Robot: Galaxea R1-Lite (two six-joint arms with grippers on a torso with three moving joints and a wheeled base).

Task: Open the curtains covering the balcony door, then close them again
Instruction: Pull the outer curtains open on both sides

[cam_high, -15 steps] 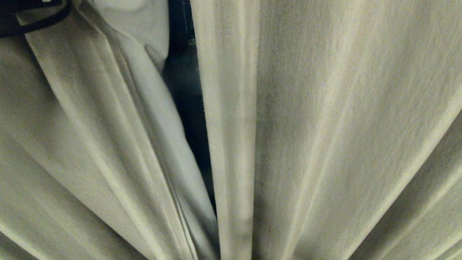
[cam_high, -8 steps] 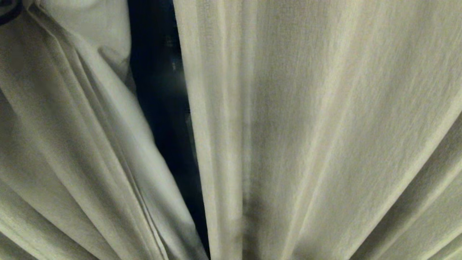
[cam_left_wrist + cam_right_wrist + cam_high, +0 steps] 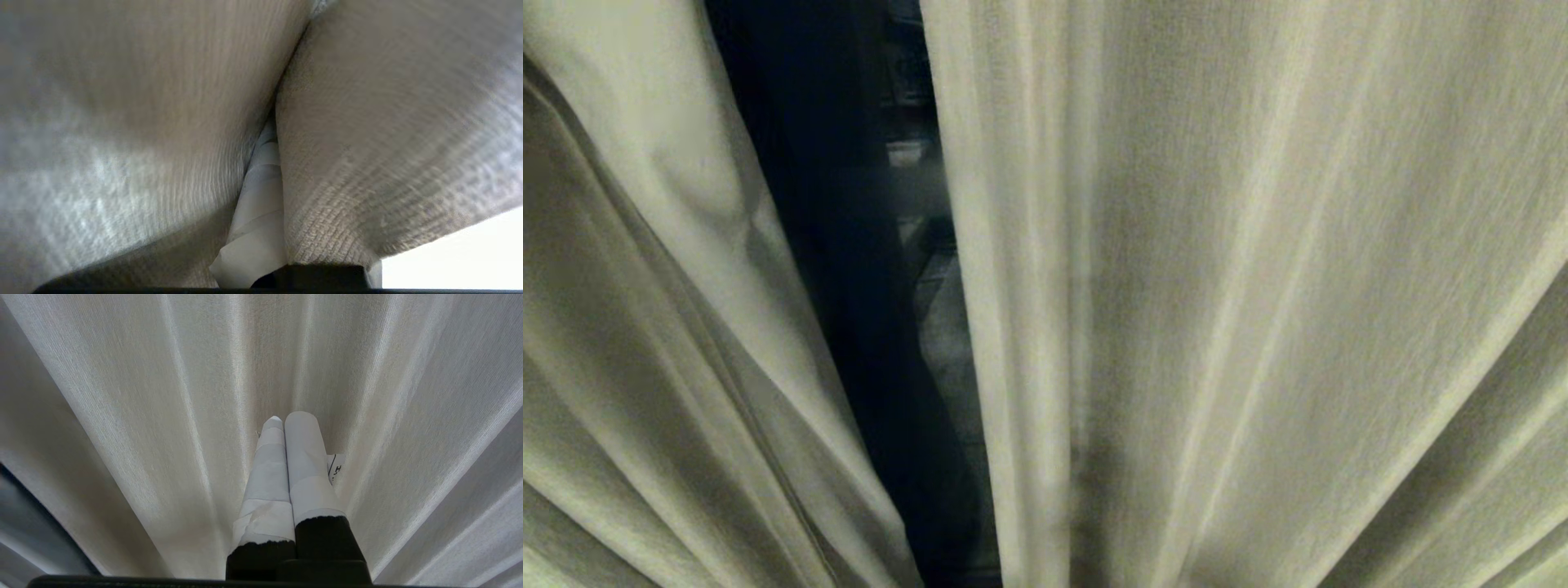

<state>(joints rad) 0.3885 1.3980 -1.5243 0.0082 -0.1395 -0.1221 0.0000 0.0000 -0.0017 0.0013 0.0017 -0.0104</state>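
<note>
Head view: 2 cream curtains fill nearly the whole frame. The left panel slants from the upper left toward the bottom centre, while the right panel hangs in soft pleats over the centre and right. Between them a dark wedge runs from the top, left of centre, down to the bottom centre; through it shows the balcony door, dark glass with faint reflections. Neither gripper appears here.

Left wrist view: cloth crowds the lens on both sides. In the lower centre, the left gripper shows only as a white-wrapped finger buried in a deep fold. The fingers are pressed together, and the fabric bunched tightly around them suggests a pinch on the left panel (the contact itself is hidden by the folds).

Right wrist view: the right gripper sits in the lower centre, its 2 white-taped fingers pressed together on nothing, tips close to the pleats of the right panel. A dark strip shows at the lower left edge.

Risks, as I judge them: the pinch holds only a fold of smooth woven cloth, so a quick sideways pull could let it slip free and the panel swing back over the gap. Pulling at an angle could also drag on the hanging fittings overhead, or wrap cloth around the wrist.
</note>
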